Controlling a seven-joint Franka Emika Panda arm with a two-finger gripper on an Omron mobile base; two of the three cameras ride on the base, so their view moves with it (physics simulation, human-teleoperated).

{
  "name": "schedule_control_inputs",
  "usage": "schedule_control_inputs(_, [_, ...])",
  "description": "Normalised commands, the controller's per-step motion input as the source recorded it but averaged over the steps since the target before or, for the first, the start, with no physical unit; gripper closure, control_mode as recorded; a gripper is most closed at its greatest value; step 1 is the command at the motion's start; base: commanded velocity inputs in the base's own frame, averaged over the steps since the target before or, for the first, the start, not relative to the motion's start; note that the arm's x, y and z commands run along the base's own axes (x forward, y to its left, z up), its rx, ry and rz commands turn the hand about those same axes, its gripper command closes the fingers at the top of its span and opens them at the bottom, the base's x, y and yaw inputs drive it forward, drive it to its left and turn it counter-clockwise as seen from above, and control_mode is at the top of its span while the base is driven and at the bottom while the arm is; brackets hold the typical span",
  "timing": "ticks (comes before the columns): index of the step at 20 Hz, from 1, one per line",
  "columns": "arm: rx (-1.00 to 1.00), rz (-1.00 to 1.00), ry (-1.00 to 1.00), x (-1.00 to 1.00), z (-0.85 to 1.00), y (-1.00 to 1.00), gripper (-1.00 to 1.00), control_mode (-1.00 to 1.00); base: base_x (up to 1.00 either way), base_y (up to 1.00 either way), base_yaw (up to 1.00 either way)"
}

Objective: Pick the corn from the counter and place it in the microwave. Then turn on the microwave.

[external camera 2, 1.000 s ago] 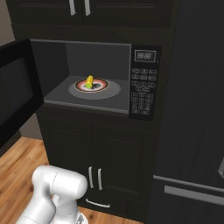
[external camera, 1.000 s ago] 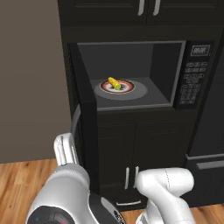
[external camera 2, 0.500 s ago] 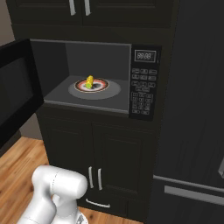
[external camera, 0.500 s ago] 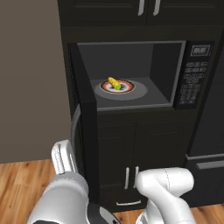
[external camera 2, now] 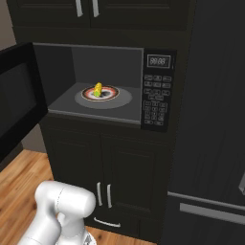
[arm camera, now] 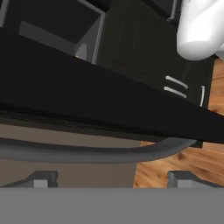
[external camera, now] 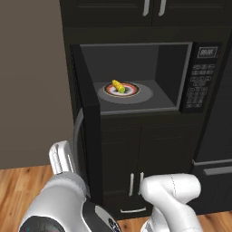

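Observation:
The corn, a small yellow cob with a green end, lies on the red-ringed turntable plate inside the microwave. Its door stands swung open to the left. My gripper is open, low beside the door's outer face. The curved silver handle runs across just beyond its spread fingertips, not touching them. The white hand shows left of the door edge. The counter is out of view.
Black cabinet doors with silver handles sit under the microwave. A dark fridge front rises to the right. A tan wall and wood floor lie left of the open door.
The hand has edged slightly left beside the door handle. The corn, plate and open door have not moved, and the jaws stay open.

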Motion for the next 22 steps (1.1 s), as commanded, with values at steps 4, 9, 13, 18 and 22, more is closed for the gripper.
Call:
schedule_control_inputs(4, [0.0,-0.01,0.0,0.26,0.0,0.07,-1.0,-1.0,0.0,0.0,0.0])
schedule_control_inputs(9, [0.0,0.0,0.03,0.23,-0.07,0.15,-1.0,-1.0,0.0,0.0,0.0])
schedule_control_inputs(13, [0.0,0.0,0.01,0.18,-0.07,0.21,-1.0,-1.0,0.0,0.0,0.0])
schedule_control_inputs(18, [0.0,0.0,0.01,0.06,0.0,0.0,-1.0,-1.0,0.0,0.0,0.0])
schedule_control_inputs(22, [0.0,0.0,0.0,0.0,0.0,-0.06,-1.0,-1.0,0.0,0.0,0.0])
